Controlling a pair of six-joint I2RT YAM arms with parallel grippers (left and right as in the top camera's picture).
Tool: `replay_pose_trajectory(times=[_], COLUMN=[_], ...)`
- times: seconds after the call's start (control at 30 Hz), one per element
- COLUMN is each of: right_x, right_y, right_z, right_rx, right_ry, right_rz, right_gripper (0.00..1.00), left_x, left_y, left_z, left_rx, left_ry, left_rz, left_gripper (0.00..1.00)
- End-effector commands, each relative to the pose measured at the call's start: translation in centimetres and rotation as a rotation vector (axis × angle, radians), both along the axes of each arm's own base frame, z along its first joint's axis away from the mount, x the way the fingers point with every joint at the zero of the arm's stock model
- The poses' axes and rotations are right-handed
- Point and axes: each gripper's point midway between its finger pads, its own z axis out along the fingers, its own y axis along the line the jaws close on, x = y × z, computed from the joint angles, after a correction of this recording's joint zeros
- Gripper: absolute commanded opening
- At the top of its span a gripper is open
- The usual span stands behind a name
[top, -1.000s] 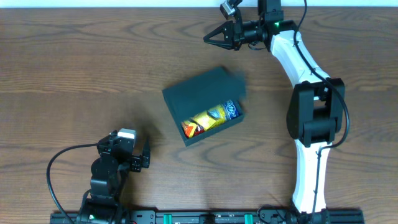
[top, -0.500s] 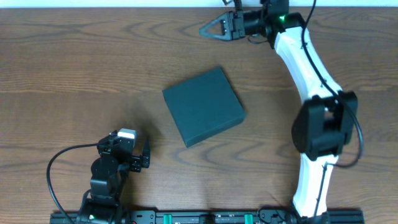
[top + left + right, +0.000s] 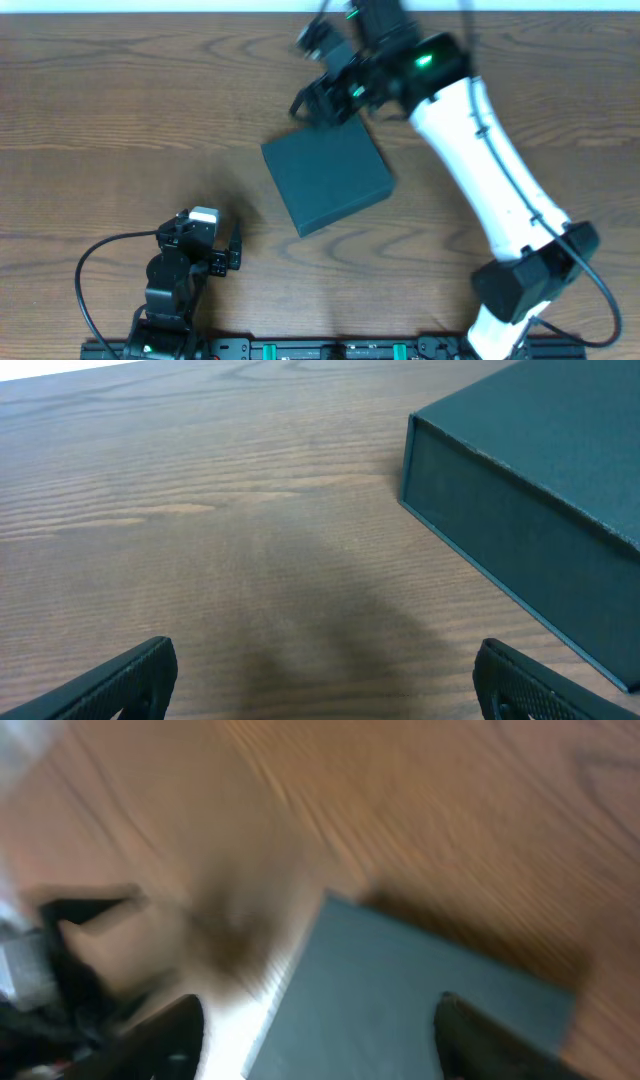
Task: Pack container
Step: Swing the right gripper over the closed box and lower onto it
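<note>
container (image 3: 326, 182) | right pincer (image 3: 318, 1018) wide, at its far edge | left pincer (image 3: 325, 672) wide, near

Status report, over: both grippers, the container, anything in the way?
Left gripper open, empty, short of the container. Right gripper open, empty, near its far edge. Container lid shut. Nothing seen blocking.

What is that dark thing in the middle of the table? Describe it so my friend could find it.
Look to the middle of the brown wooden table. Between the white arm on the right and the black arm at the near left lies the container. It is a flat, square, matte teal-black box, lid shut, set askew to the table's edge.
</note>
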Motion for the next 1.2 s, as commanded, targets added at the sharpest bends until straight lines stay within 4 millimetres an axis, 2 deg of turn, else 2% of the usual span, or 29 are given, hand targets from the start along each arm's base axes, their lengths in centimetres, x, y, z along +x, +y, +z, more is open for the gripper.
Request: replay_pose_trajectory(times=[0.0, 0.03, 0.07, 0.1, 0.2, 0.3, 0.5, 0.8, 0.87, 0.97, 1.07, 1.17], right_x=[0.1, -0.3, -0.8, -1.4, -3.3, -4.7, -5.7, -4.6, -3.8, -2.8, -1.0, 0.8], right_y=[-0.9, -0.4, 0.1, 1.1, 3.1, 4.6, 7.0, 8.6, 8.7, 9.1, 9.2, 8.0], right_z=[-1.1, -1.4, -1.4, -1.8, -2.7, -5.0, -9.6, -15.0, -17.0, -18.6, -19.5, -20.2], right_rx=[-0.266, -0.288, -0.298, -0.304, -0.32, -0.366, -0.487, -0.508, -0.524, -0.52, -0.529, -0.588], right_ry=[-0.172, -0.183, -0.19, -0.193, -0.185, -0.155, -0.164, -0.116, -0.102, -0.106, -0.152, -0.193], right_rz=[-0.018, -0.006, 0.005, 0.03, 0.091, 0.145, 0.215, 0.222, 0.214, 0.202, 0.163, 0.102], right_gripper=[0.69, 0.37, 0.11, 0.02, 0.01, 0.01, 0.01, 0.01, 0.01, 0.02, 0.01, 0.01], left_x=[-0.3, -0.3, -0.3, -0.3, -0.3, -0.3, -0.3, -0.3, -0.3, -0.3, -0.3, -0.3], left_y=[0.3, 0.3, 0.3, 0.3, 0.3, 0.3, 0.3, 0.3, 0.3, 0.3, 0.3, 0.3], left_z=[-1.4, -1.4, -1.4, -1.4, -1.4, -1.4, -1.4, -1.4, -1.4, -1.4, -1.4, -1.4], left_rx=[0.019, 0.019, 0.019, 0.019, 0.019, 0.019, 0.019, 0.019, 0.019, 0.019, 0.019, 0.019], left_ry=[0.028, 0.028, 0.028, 0.028, 0.028, 0.028, 0.028, 0.028, 0.028, 0.028, 0.028, 0.028], left_rz=[0.009, 0.009, 0.009, 0.009, 0.009, 0.009, 0.009, 0.009, 0.009, 0.009, 0.009, 0.009], left_gripper=[0.95, 0.96, 0.95, 0.95, 0.95, 0.95, 0.95, 0.96, 0.95, 0.95, 0.95, 0.95])
